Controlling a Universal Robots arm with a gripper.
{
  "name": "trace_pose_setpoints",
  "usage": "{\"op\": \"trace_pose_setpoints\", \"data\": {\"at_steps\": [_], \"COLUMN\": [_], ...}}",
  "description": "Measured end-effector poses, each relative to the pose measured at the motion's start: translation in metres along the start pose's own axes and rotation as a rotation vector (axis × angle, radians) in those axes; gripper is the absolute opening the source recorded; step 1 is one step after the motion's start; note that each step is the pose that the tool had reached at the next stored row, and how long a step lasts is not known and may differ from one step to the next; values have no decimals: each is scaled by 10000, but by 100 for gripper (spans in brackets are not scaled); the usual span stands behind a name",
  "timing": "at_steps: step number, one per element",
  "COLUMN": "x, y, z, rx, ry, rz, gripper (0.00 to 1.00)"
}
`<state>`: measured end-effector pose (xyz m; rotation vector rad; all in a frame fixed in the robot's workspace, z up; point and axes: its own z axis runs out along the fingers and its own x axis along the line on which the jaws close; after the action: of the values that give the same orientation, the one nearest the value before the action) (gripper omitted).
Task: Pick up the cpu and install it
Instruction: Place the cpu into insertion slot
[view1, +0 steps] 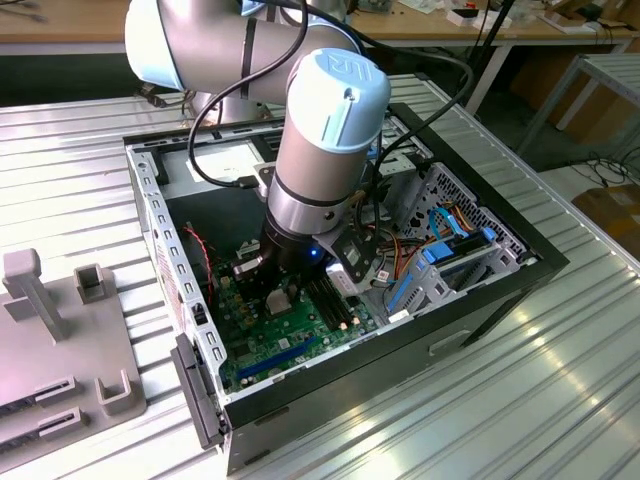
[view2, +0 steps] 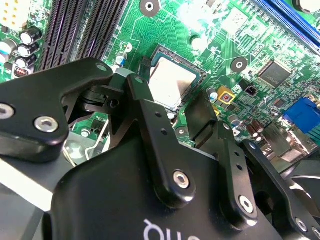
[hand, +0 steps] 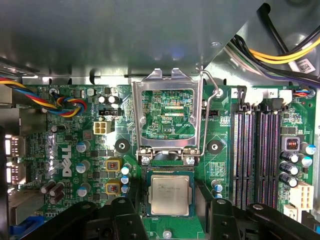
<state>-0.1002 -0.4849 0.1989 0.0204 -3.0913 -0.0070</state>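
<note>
Cpu (hand: 170, 195) is the silver-grey square lying flat inside the black socket (hand: 145, 196), its edges square to the socket walls. It shows the same way in the second wrist view (view2: 172, 82). The jaws are spread. In the first wrist view their black fingers (hand: 120, 216) stand one on either side of the chip, with a gap on each side, so they appear not to be touching it. The cpu therefore lies straight ahead of the jaws, centred between them. It is nearly square, so no long axis matters, and the line between the jaws runs parallel to the hinge side of the socket.

Just beyond the chip, the metal load plate (hand: 137, 115) stands swung open, with its wire lever (hand: 207, 115) raised beside it, so the socket is not clamped. Memory slots (hand: 255, 160) run alongside on the green motherboard (hand: 220, 130).

Farther out, the arm (view1: 320, 150) reaches down into the open computer case (view1: 400, 350), which rests on the ribbed tabletop (view1: 500, 400).
</note>
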Motion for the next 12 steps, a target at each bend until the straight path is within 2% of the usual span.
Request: {"op": "trace_pose_setpoints", "data": {"at_steps": [4,5,12], "x": [-2,-1,1], "y": [0,0,0], "z": [1,1,1], "rx": [-1,-1,0], "ry": [-6,-2,0], "rz": [-2,-2,0], "gripper": [56,61,61]}}
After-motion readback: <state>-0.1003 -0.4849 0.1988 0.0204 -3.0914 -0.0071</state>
